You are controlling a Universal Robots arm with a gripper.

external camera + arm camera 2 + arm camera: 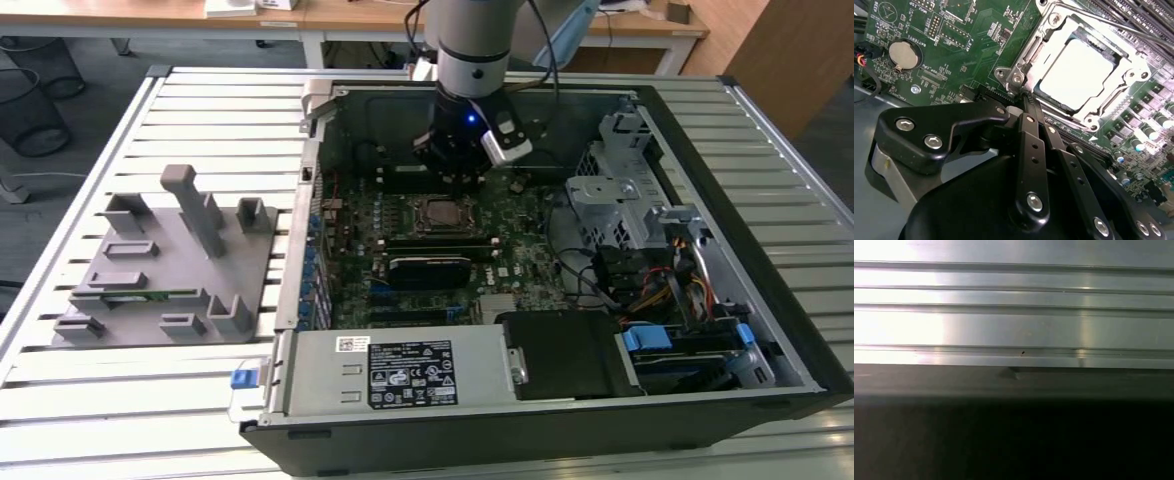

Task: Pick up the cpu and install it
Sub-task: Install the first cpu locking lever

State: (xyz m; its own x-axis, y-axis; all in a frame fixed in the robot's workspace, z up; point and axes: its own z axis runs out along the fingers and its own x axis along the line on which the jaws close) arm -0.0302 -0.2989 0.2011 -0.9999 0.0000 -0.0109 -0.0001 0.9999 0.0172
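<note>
The cpu (1081,72) lies flat inside the motherboard socket, its silver top showing within the metal socket frame (1016,75). In the exterior view the cpu (441,213) sits in the middle of the green motherboard, inside the open computer case (747,300). My gripper (461,182) hangs just above and behind the socket. In the second wrist view the gripper (1026,98) has its two thin black fingers pressed together, their tips close to the socket frame's edge, apart from the cpu. Nothing is between the fingers.
A grey fixture block (160,270) with posts and slots stands on the slatted table at the exterior view's left. Inside the case are a power supply (400,370), a drive cage (621,195) and cables (654,290). A coin battery (904,54) sits near the socket.
</note>
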